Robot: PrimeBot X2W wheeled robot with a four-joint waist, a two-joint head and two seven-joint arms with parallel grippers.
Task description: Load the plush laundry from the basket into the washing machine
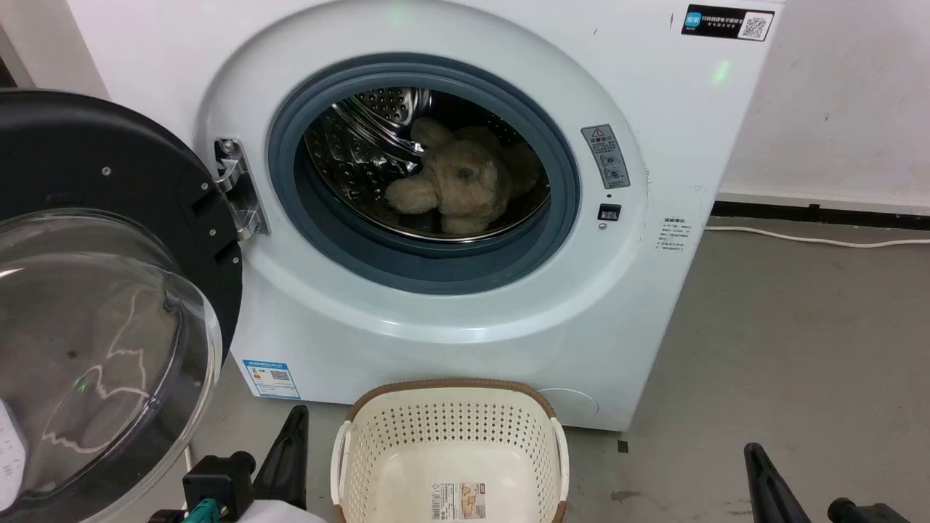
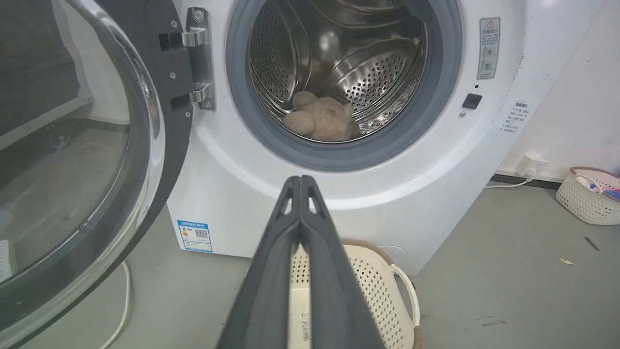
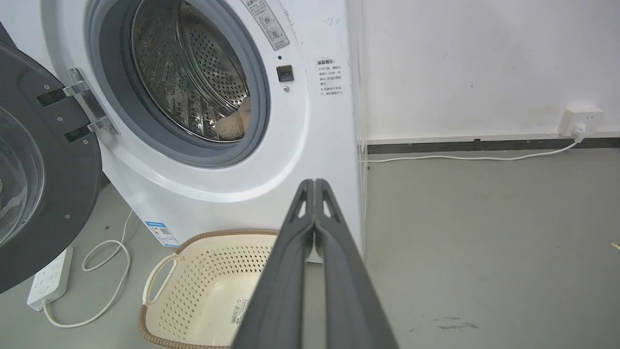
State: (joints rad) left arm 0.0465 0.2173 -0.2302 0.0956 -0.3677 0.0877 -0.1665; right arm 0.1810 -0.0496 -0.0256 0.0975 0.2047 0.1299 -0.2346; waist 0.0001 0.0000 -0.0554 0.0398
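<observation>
Left gripper (image 2: 301, 181): both fingers are pressed together, tips touching, with nothing between them. Right gripper (image 3: 314, 182): same condition, closed tip to tip and holding nothing. In the head view the two grippers sit low in front of the washing machine (image 1: 465, 334), one on each side of the basket (image 1: 450, 425), and neither touches it. The basket stands on the floor (image 1: 799, 349) just in front of the machine, its bottom and label sticker (image 1: 458, 501) exposed. The plush laundry (image 1: 458, 185) lies inside the steel drum (image 1: 363, 123), on its lower wall behind the grey ring (image 1: 436, 269) of the opening. It is well apart from both grippers and higher than them. The door (image 1: 109, 181) stands swung open on the robot's left.
</observation>
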